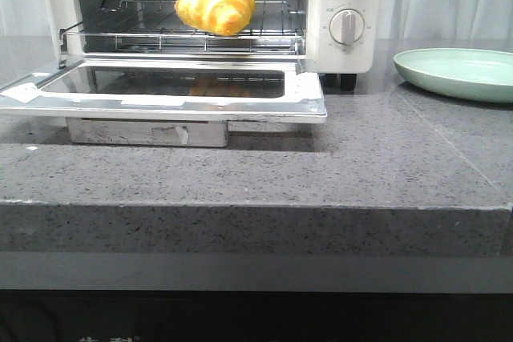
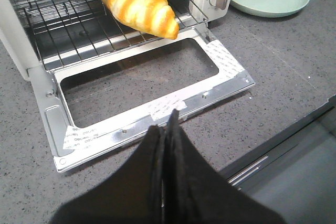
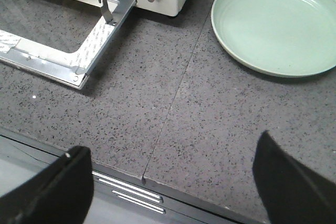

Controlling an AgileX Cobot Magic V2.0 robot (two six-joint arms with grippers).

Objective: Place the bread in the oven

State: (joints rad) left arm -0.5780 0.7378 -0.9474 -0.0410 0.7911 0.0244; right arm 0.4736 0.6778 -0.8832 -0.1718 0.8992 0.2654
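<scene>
Fingers first: neither gripper shows in the front view, only the glossy golden-yellow croissant-shaped bread [image 1: 215, 4] lying on the wire rack [image 1: 184, 34] inside the white countertop toaster oven [image 1: 345, 14]. The rack looks drawn partly forward. The oven's glass-windowed door [image 1: 160, 90] lies dropped flat toward the counter's front edge, and a pale green round plate [image 1: 457, 74], with nothing on it, sits near the counter's right edge.

From the left wrist view, the left gripper [image 2: 164, 135] has its black fingers [image 2: 152, 150] pressed together with nothing between them, hovering over the counter's front edge just before the door's [image 2: 142, 103] outer rim. The bread [image 2: 137, 6] rests toward the rack's [image 2: 63, 24] front right, its tip close to the rack's front edge.

From the right wrist view, the right gripper [image 3: 173, 177] is spread wide and empty above the grey speckled stone counter [image 3: 157, 103], between the door's corner [image 3: 79, 69] and the plate [image 3: 275, 24].

My judgement is that the placing itself is done, and what remains is seating the rack and shutting the door. To do that well, the closed left fingers should come under the door's outer rim at its middle and lift evenly. The bread's overhanging tip should first be checked against the door's swing.
</scene>
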